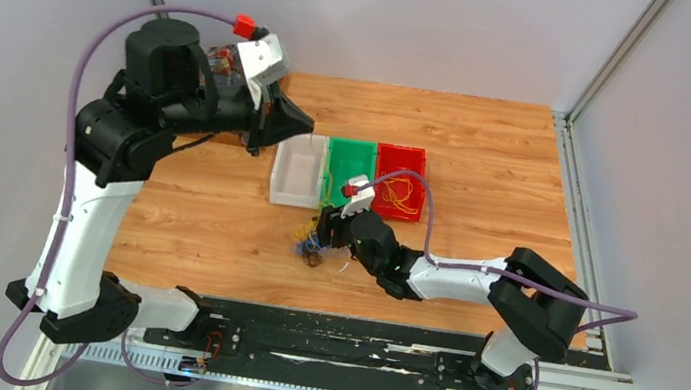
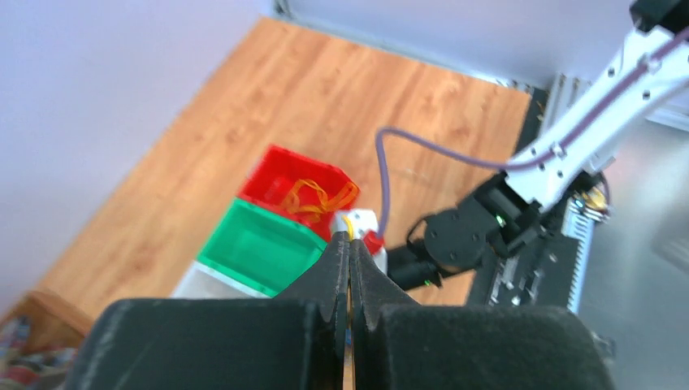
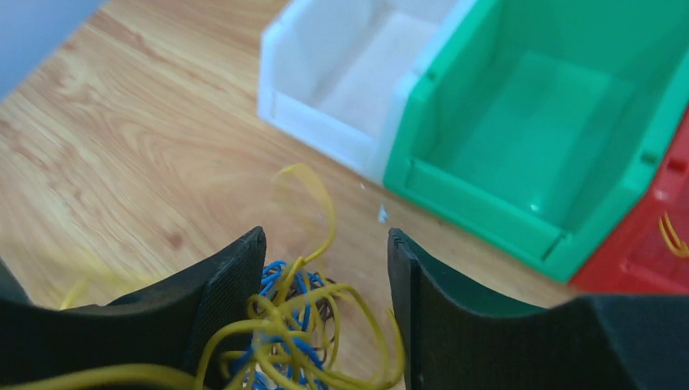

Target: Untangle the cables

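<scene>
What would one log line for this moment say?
left claw: shut, raised | right claw: open around cables | red bin: yellow loops inside

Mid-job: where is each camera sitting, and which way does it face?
Top external: above and behind the robot, looking down on the table; left arm and right arm show.
Left wrist: raised high, looking down past the shut left pincer at the right arm.
Right wrist: low over the table, open right pincer straddling the cable tangle, facing the white bin.
Shared: the green bin shows in all three.
</scene>
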